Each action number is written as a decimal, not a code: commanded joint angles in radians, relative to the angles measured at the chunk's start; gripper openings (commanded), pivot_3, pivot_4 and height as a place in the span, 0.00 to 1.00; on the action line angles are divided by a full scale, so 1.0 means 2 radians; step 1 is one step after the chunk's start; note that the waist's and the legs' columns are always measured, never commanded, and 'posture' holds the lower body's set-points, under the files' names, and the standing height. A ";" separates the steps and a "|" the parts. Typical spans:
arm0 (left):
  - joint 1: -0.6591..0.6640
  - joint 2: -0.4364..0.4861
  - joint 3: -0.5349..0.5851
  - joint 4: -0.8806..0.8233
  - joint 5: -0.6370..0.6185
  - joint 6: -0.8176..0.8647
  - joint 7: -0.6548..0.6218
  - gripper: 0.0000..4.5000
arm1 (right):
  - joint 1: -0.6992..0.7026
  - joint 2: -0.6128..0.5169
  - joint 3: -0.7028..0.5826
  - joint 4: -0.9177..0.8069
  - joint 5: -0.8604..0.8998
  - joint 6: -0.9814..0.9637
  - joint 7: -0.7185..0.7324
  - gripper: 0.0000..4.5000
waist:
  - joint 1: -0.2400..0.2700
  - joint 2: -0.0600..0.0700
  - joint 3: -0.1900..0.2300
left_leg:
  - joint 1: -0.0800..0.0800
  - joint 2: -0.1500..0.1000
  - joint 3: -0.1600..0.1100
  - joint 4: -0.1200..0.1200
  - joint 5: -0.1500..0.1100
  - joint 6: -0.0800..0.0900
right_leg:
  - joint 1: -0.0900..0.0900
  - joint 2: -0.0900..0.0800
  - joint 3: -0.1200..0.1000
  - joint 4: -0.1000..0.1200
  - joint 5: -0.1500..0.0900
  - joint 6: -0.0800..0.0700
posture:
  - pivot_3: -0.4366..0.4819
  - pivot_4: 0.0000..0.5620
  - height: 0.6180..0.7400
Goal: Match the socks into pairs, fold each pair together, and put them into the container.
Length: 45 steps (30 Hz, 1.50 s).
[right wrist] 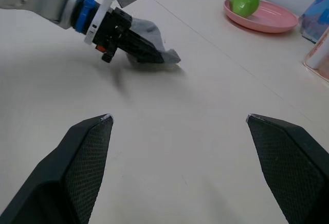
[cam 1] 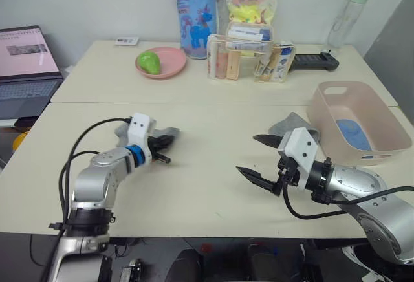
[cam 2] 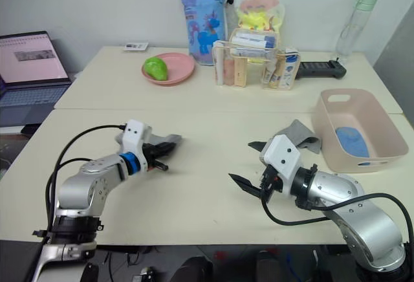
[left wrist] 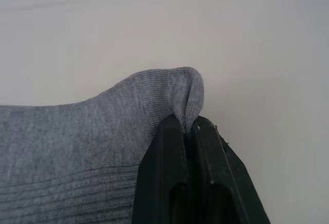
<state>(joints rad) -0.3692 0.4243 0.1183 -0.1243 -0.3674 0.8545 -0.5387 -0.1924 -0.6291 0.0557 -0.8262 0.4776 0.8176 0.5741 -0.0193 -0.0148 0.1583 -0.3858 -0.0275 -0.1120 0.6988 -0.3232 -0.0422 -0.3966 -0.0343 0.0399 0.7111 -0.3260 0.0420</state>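
A grey sock (cam 1: pixel 171 132) lies on the left middle of the table, and my left gripper (cam 1: pixel 165 141) is shut on a pinched fold of its edge (left wrist: pixel 185 93). The right wrist view shows that same hold on the sock (right wrist: pixel 160 43) from across the table. My right gripper (cam 1: pixel 246 153) hovers open over bare table at the right middle, nothing between its fingers (right wrist: pixel 87 152). Just behind it lies a second grey sock (cam 1: pixel 291 125), beside the pale pink container (cam 1: pixel 343 88). A light blue sock (cam 1: pixel 352 133) rests inside the container.
At the back stand a pink plate (cam 1: pixel 169 68) with a green fruit, a clear organiser of bottles (cam 1: pixel 249 55), two bags, a water bottle (cam 1: pixel 346 17) and a black device (cam 1: pixel 314 62). A laptop (cam 1: pixel 26 68) sits far left.
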 commanded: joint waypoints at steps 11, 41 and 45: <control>-0.003 -0.106 -0.073 -0.070 -0.007 0.027 0.073 0.22 | 0.032 -0.055 -0.038 -0.013 0.012 -0.021 0.029 1.00 | -0.004 0.000 0.000 | 0.002 0.000 0.002 -0.001 0.000 0.000 | 0.001 0.001 0.000 0.000 0.000 0.000 | 0.48 0.27 0.69; -0.007 0.069 0.033 0.125 -0.054 -0.049 -0.057 0.95 | -0.033 -0.056 0.028 0.028 -0.001 -0.055 0.065 1.00 | -0.003 -0.001 0.000 | 0.002 0.000 -0.001 -0.001 0.000 0.000 | 0.003 0.000 -0.001 -0.003 0.000 0.000 | 0.48 0.27 0.69; -0.022 0.062 0.018 0.142 -0.043 -0.043 -0.051 0.81 | -0.027 -0.058 0.027 0.023 0.000 -0.053 0.063 1.00 | -0.003 0.000 0.000 | 0.002 0.000 -0.001 -0.001 0.000 0.000 | 0.003 0.000 -0.001 -0.003 0.000 0.000 | 0.48 0.27 0.69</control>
<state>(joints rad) -0.4009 0.5482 0.1740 0.1495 -0.4644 0.7609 -0.6414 -0.2470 -0.7384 0.1219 -0.7494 0.4823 0.7234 0.6983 -0.0257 -0.0158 0.1582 -0.3818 -0.0275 -0.1137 0.6968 -0.3232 -0.0424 -0.3905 -0.0346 0.0373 0.7049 -0.3261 0.0420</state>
